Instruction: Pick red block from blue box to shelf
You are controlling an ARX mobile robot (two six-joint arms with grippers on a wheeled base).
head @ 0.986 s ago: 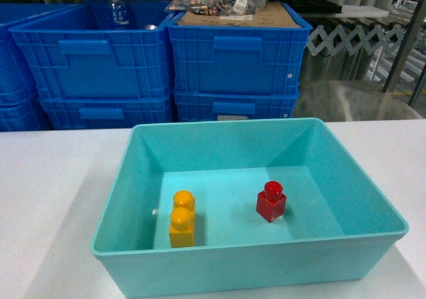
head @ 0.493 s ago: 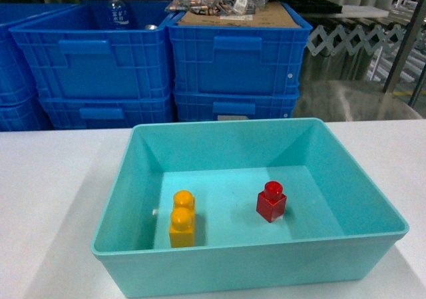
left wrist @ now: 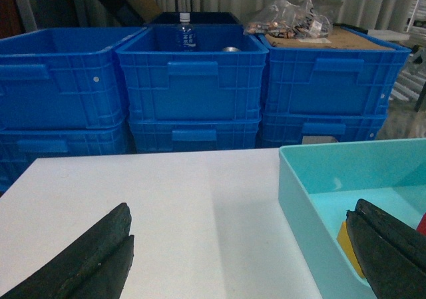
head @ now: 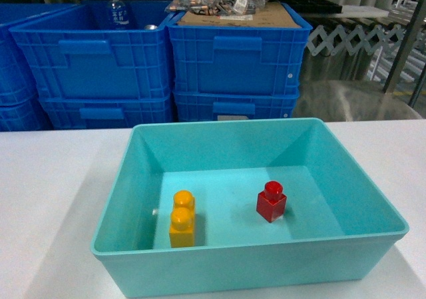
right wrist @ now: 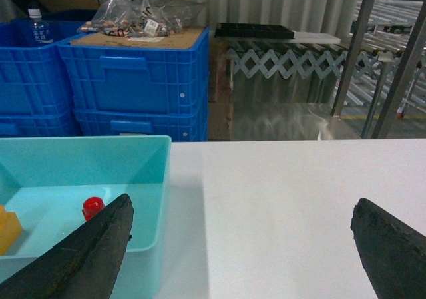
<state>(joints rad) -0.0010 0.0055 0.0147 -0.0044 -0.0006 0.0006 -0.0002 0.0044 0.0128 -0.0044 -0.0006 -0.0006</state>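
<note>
Turquoise blue box (head: 120,199) holds one red block (head: 271,202); both jaws spread apart.

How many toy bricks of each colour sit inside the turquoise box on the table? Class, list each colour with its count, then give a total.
Red: 1, the red block, one stud
Yellow-orange: 1, the yellow-orange brick, two studs
Total: 2, both on the floor of the blue box, standing apart
</note>
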